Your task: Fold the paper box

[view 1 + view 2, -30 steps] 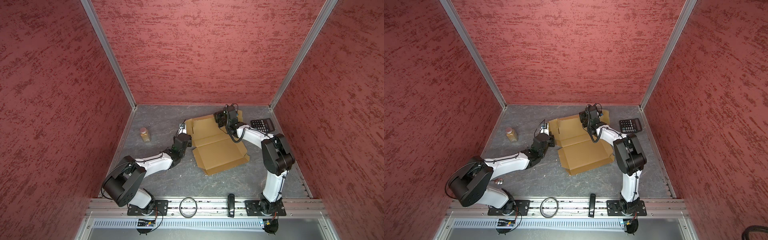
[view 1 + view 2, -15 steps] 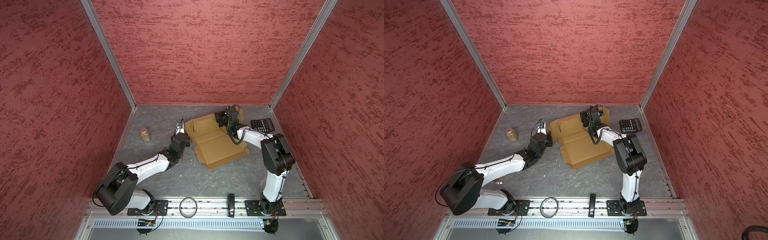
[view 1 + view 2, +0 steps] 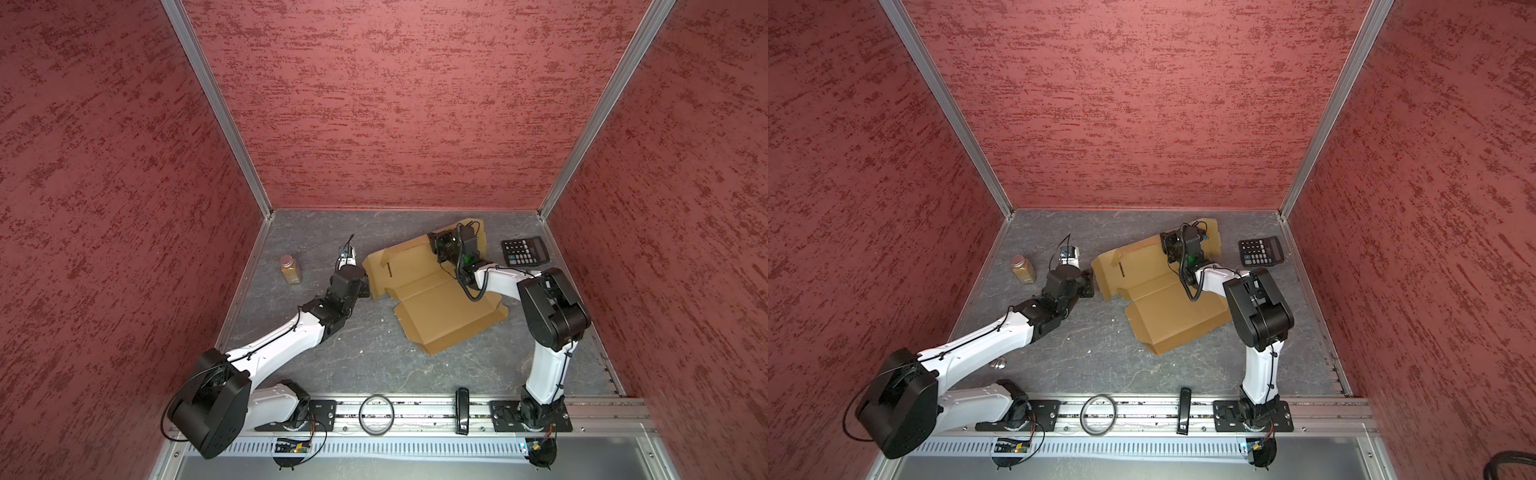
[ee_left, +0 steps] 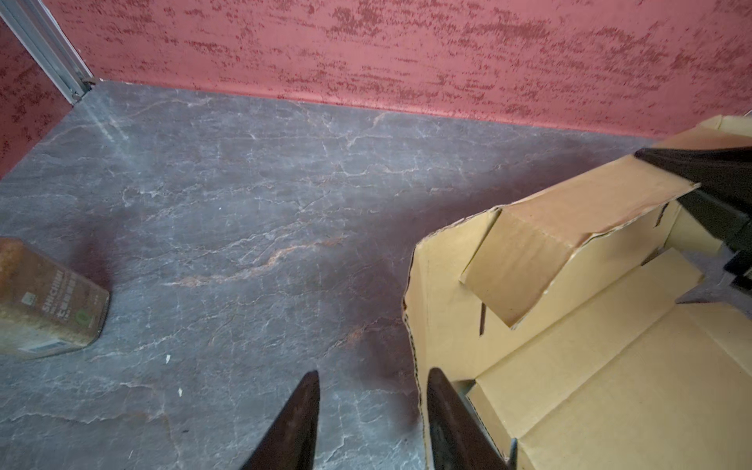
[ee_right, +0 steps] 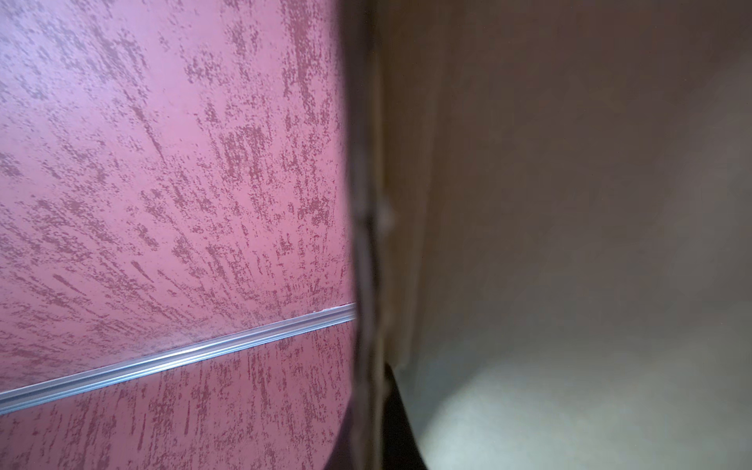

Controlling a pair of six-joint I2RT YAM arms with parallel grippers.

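The plain brown corrugated-cardboard paper box (image 3: 440, 307), just one o'clock of the grey table's (image 3: 365, 353) centre, looks half folded: nine and twelve o'clock walls up, five o'clock panel flat, left gripper (image 4: 374, 374) spread beside it, right gripper (image 3: 444, 248) pinching its twelve o'clock flap.

Open desk (image 3: 365, 357) spans lower centre in both top views; box (image 3: 440, 307) fills centre right, jar (image 3: 290, 269) stands left, calculator (image 3: 523, 251) upper right by the wall.
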